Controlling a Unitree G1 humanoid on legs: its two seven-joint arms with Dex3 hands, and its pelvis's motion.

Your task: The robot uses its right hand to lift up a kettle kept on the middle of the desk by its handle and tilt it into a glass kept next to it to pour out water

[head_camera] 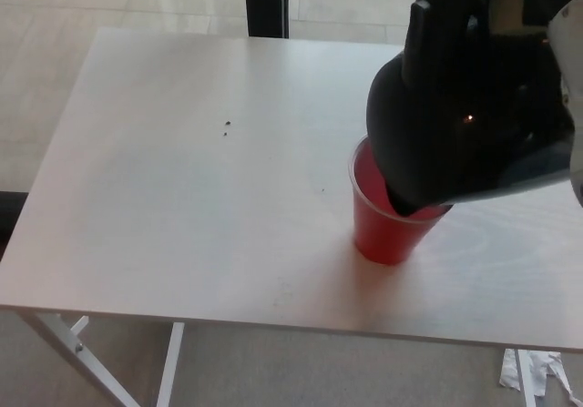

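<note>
A black kettle (pixel 455 125) hangs tilted over the right side of the desk. Its spout dips down into the mouth of a red plastic cup (pixel 387 229) that stands upright on the white desk (pixel 182 179). The kettle's body hides the cup's far right rim. My right hand (pixel 533 25) comes in from the top right and is shut on the kettle at its handle (pixel 435 25), though much of the hand is lost against the black kettle. No water stream shows. My left hand does not show.
Two small dark specks (pixel 226 129) lie on the desk's left half. A dark post (pixel 266 2) stands behind the far edge. White desk legs (pixel 82 352) and a crumpled white scrap (pixel 537 371) show on the floor below the front edge.
</note>
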